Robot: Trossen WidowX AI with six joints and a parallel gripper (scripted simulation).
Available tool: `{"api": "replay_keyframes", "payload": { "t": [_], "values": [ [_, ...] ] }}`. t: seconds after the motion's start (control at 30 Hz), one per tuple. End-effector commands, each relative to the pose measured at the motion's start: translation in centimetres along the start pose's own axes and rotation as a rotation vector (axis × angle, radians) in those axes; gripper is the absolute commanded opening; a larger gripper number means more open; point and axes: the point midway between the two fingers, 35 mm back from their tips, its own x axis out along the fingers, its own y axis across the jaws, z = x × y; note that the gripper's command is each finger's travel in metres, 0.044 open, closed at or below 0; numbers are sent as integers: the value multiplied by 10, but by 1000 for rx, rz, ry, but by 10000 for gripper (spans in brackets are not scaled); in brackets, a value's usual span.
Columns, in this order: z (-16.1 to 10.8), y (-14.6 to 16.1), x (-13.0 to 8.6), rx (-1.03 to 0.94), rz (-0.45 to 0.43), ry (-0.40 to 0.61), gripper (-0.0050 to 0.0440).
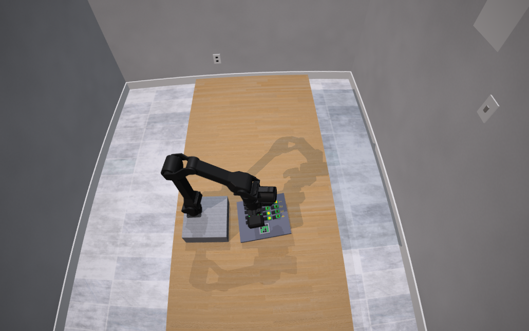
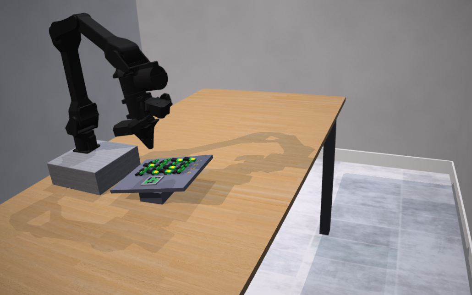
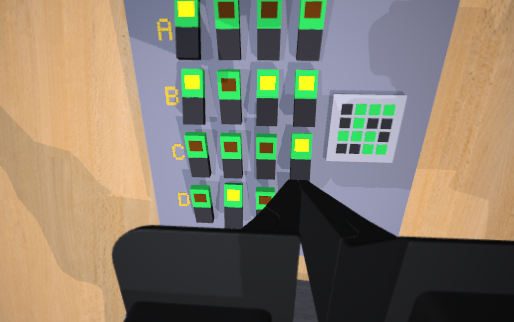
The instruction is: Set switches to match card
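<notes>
We hold the black parallel-jaw gripper clenched on nothing, above the tilted grey switch panel. Its stiff green-and-grey rocker switches, left of the small white pattern card, need no grasp: we press one half's end firmly.

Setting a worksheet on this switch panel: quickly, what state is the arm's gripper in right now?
Gripper: closed, fingers pressed together, holding nothing, raised above the switch grid.
</notes>
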Motion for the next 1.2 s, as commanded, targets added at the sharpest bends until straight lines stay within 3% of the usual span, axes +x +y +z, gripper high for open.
{"api": "replay_keyframes", "payload": {
  "t": [0.0,0.17,0.3,0.47,1.17],
  "values": [
    [-18,36,-7,-3,-3,-10,-50],
    [-37,62,-6,-3,-1,-12,-50],
    [-36,62,-4,-3,-1,-14,-50],
    [-37,62,32,-3,-1,29,-50],
    [-37,62,51,-2,0,30,-50]
  ]
}}
